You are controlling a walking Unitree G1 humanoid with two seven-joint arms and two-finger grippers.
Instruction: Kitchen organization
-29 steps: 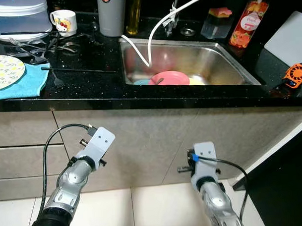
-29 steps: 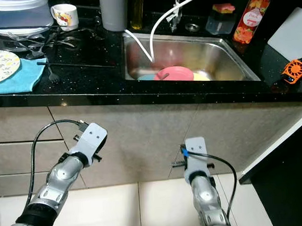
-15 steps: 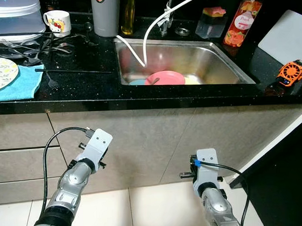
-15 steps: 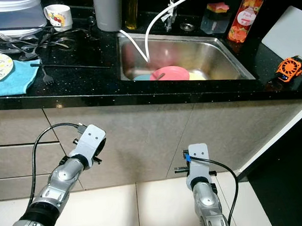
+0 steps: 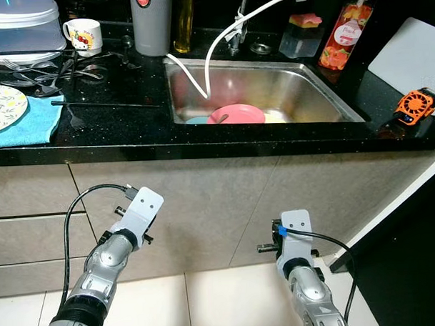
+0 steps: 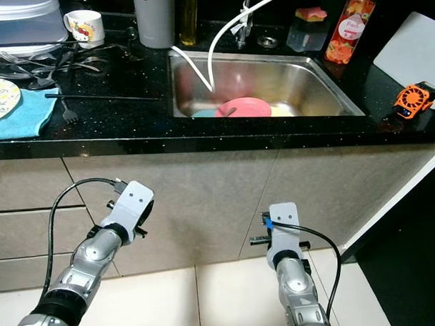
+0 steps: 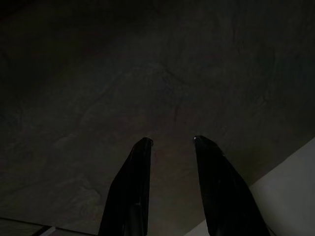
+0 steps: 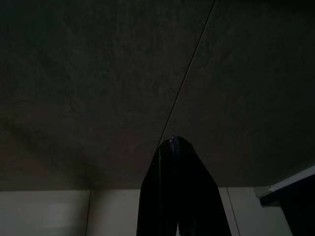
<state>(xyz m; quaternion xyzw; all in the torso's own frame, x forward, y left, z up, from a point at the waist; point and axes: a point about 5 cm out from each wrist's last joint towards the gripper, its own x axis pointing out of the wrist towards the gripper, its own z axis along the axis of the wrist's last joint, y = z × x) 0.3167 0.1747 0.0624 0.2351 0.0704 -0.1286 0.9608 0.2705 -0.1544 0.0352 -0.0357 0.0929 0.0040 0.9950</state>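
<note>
Black counter (image 5: 130, 127) runs across the top, w/ a steel sink (image 5: 308, 95) set in it. In the sink: a pink plate (image 5: 237, 114) at the front, a bit of blue dish (image 5: 197, 120) just left of it, something pale yellow (image 5: 277, 116) on its right. A white hose (image 5: 220, 30) loops from the tap (image 5: 238, 30) down into the basin.

Left of the sink on the counter: a black fork (image 5: 76, 114) and a long thin black stick (image 5: 105, 104), a pile of cutlery (image 5: 43, 72) behind them, a white mug (image 5: 83, 33) w/ a cartoon print, a grey canister (image 5: 152, 22), an amber bottle (image 5: 183, 21). Far left, a patterned plate (image 5: 5, 106) sits on a blue cloth (image 5: 34, 123). A white lidded container (image 5: 20, 27) stands at the back corner.

Right of the sink: red soap bottle (image 5: 342, 37), a clear tub (image 5: 301, 33) w/ a sponge on top, a white board (image 5: 407, 56), and a small orange fan (image 5: 417, 104) near the counter edge.

Both arms hang low in front of the cabinet fronts (image 5: 226, 198), above the tile floor (image 5: 208, 299). Left gripper (image 7: 172, 142): 2 fingers apart, nothing between them, pointed at the dark cabinet panel. Right gripper (image 8: 173, 140): fingers pressed together, empty, aimed at a seam between 2 panels.
</note>
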